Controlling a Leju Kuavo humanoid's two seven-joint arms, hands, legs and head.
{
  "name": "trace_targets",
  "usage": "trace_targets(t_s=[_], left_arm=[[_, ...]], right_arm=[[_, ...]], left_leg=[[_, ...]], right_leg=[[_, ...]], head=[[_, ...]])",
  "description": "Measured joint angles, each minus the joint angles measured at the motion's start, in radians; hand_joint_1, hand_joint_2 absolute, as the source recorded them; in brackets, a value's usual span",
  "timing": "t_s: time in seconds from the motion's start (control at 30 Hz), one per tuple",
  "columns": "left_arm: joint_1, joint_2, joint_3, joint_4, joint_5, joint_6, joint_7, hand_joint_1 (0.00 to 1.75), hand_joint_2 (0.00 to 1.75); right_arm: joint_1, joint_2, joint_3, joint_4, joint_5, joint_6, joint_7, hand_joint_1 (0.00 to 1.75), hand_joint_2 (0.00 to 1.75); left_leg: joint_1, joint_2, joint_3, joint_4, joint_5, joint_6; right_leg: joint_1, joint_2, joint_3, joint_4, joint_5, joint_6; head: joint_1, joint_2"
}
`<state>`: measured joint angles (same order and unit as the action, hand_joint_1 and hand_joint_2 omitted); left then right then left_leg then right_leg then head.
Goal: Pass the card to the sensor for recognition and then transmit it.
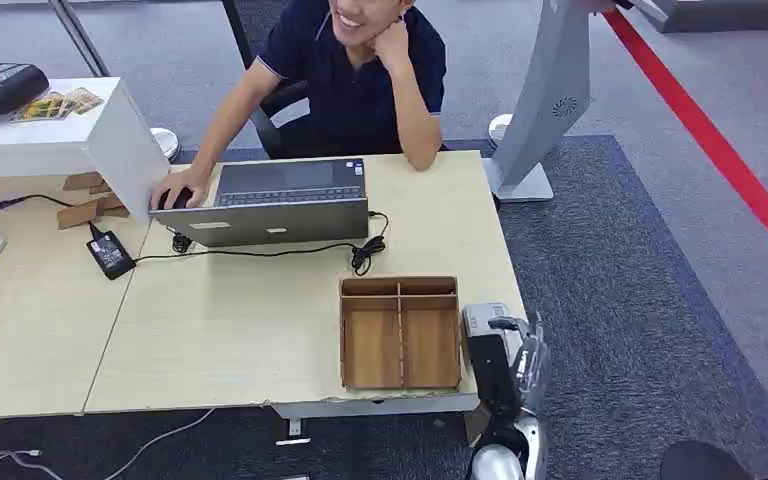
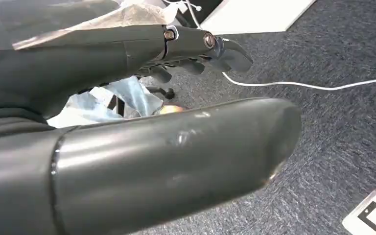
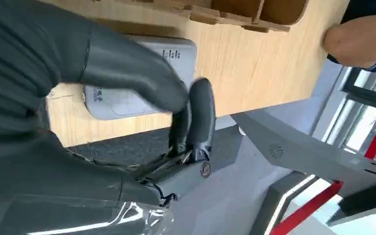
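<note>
One grey sensor [image 3: 137, 78] lies just beyond the right hand [image 3: 127, 112].

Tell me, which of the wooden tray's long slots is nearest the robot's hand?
The right-hand long slot of the wooden tray, on the side by the grey sensor box. The right hand hangs beside that table corner; the left slot lies beyond the divider.

Small print on the grey sensor [image 3: 137, 81] is too blurred to read.
</note>
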<state>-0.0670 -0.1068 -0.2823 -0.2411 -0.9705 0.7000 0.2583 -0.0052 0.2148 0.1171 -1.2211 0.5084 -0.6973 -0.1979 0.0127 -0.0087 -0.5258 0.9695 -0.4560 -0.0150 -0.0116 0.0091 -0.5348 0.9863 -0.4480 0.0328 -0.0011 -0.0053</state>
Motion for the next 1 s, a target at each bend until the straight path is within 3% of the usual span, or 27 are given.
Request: trace_targets(t_s=[0.3, 0.4, 0.8, 0.9, 1.0], left_arm=[[0.000, 0.000, 0.000, 0.000, -0.003, 0.000, -0.008, 0.00, 0.00], [0.000, 0.000, 0.000, 0.000, -0.003, 0.000, -0.010, 0.00, 0.00], [0.000, 0.000, 0.006, 0.000, -0.015, 0.000, -0.014, 0.00, 0.00], [0.001, 0.000, 0.007, 0.000, -0.018, 0.000, -0.014, 0.00, 0.00], [0.001, -0.001, 0.008, 0.000, -0.021, 0.000, -0.014, 0.00, 0.00]], right_arm=[[-0.013, -0.031, 0.049, -0.003, -0.334, 0.000, 0.038, 0.00, 1.75], [-0.014, -0.042, 0.065, -0.009, -0.346, 0.000, 0.034, 0.00, 1.75], [-0.016, -0.053, 0.070, -0.048, 0.033, -0.001, 0.051, 0.00, 1.75], [-0.011, -0.045, 0.058, -0.069, 0.136, -0.002, 0.028, 0.00, 1.75], [-0.004, -0.020, 0.020, -0.094, 0.347, -0.002, -0.024, 0.00, 1.75]], left_leg=[[0.000, 0.000, 0.000, 0.000, 0.000, 0.000], [0.000, 0.000, 0.000, 0.000, 0.000, 0.000], [0.000, 0.000, 0.000, 0.000, 0.000, 0.000], [0.000, 0.000, 0.000, 0.000, 0.000, 0.000], [0.000, 0.000, 0.000, 0.000, 0.000, 0.000]], right_leg=[[0.000, 0.000, 0.000, 0.000, 0.000, 0.000], [0.000, 0.000, 0.000, 0.000, 0.000, 0.000], [0.000, 0.000, 0.000, 0.000, 0.000, 0.000], [0.000, 0.000, -0.001, 0.000, 0.000, 0.000], [0.000, 0.000, -0.001, 0.000, 0.000, 0.000]], head=[[0.000, 0.000], [0.000, 0.000], [0.000, 0.000], [0.000, 0.000], [0.000, 0.000]])
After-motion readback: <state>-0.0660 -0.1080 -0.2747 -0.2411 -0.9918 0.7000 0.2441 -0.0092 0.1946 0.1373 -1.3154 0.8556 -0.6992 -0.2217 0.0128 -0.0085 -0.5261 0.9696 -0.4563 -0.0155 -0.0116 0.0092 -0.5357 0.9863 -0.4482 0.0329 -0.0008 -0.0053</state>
